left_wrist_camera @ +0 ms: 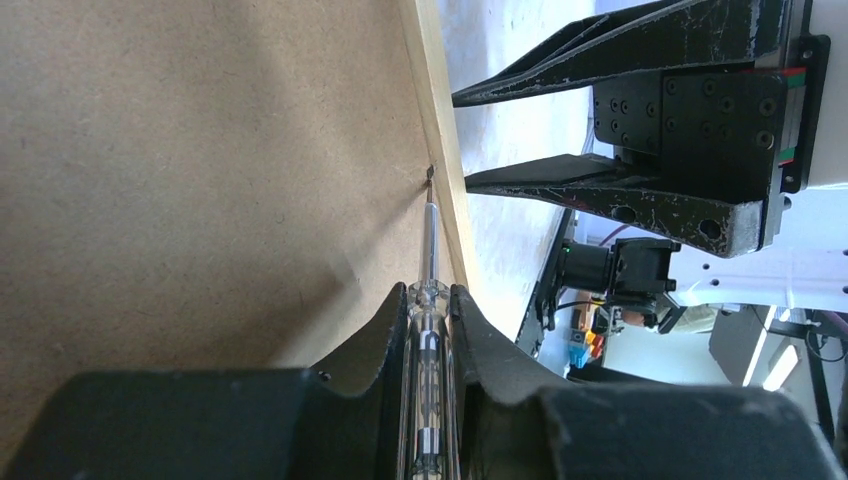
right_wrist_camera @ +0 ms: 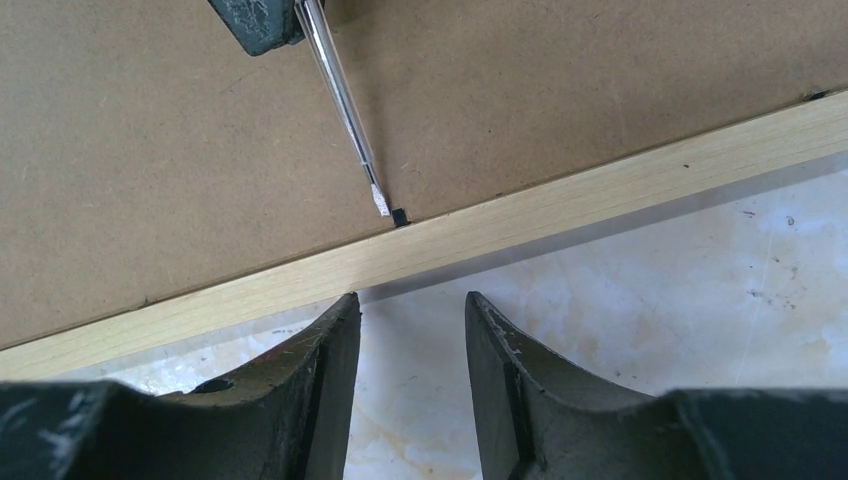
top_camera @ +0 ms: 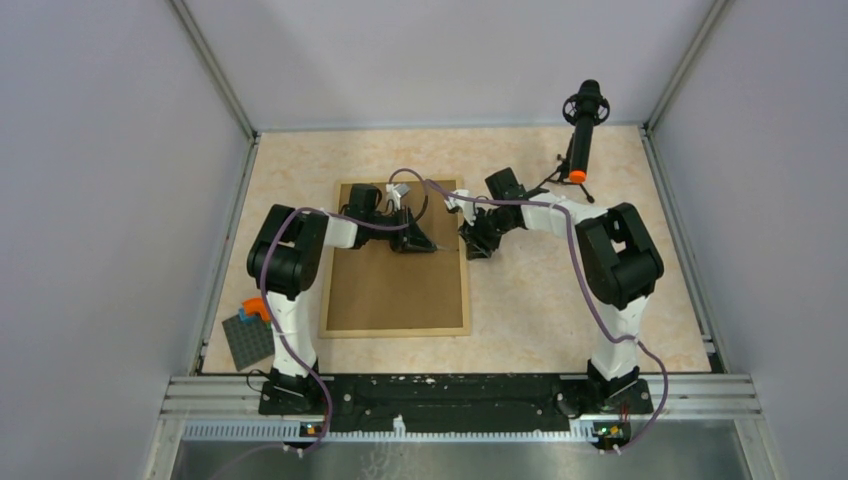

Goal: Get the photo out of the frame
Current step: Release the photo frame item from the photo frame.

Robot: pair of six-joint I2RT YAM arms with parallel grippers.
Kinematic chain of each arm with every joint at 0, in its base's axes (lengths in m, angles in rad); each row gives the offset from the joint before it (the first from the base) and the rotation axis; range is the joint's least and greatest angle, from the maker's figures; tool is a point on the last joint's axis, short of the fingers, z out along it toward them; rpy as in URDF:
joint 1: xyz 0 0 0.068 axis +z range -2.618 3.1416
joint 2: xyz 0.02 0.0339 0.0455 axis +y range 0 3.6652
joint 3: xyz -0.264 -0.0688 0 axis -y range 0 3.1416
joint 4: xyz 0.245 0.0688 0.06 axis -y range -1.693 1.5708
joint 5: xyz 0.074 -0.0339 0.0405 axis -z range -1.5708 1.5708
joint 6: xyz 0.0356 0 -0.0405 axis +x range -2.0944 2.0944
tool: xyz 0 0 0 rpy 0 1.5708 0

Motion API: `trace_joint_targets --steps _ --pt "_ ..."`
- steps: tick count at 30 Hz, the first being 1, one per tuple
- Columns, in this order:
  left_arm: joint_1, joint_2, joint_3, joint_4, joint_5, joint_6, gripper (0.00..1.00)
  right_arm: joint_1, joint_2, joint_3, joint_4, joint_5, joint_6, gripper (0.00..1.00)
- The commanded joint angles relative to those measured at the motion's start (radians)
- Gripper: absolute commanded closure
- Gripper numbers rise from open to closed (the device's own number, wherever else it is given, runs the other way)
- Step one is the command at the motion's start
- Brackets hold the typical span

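The frame [top_camera: 465, 280] lies face down on the table, its brown backing board [top_camera: 390, 285] upward. The photo is hidden beneath that board. My left gripper [top_camera: 412, 238] is shut on a clear-handled screwdriver [left_wrist_camera: 431, 240]. The blade's tip rests at a small black tab [right_wrist_camera: 399, 214] on the inner side of the frame's right-hand rail [right_wrist_camera: 560, 205]. My right gripper [right_wrist_camera: 410, 298] stands open just outside that rail, over the bare table, with nothing between its fingers. In the left wrist view the right gripper [left_wrist_camera: 462, 140] shows beyond the rail [left_wrist_camera: 437, 100].
A dark grey studded baseplate [top_camera: 248, 340] with orange and blue bricks [top_camera: 255, 308] sits at the near left corner. A black stand with an orange collar [top_camera: 582, 130] rises at the back right. Grey walls enclose the table on three sides.
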Motion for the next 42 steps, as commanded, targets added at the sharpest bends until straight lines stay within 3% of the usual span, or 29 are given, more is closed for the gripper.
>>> trace_joint_targets --steps 1,28,42 --pt "0.020 -0.031 -0.014 -0.001 -0.025 -0.032 1.00 0.018 0.013 0.041 0.001 -0.011 -0.013 0.58" --pt "-0.019 0.009 0.011 -0.024 -0.100 -0.021 1.00 0.030 0.032 0.073 -0.017 -0.026 -0.027 0.58" --pt "-0.052 0.046 -0.002 0.071 -0.064 -0.100 1.00 0.052 0.045 0.085 -0.009 -0.023 -0.024 0.58"
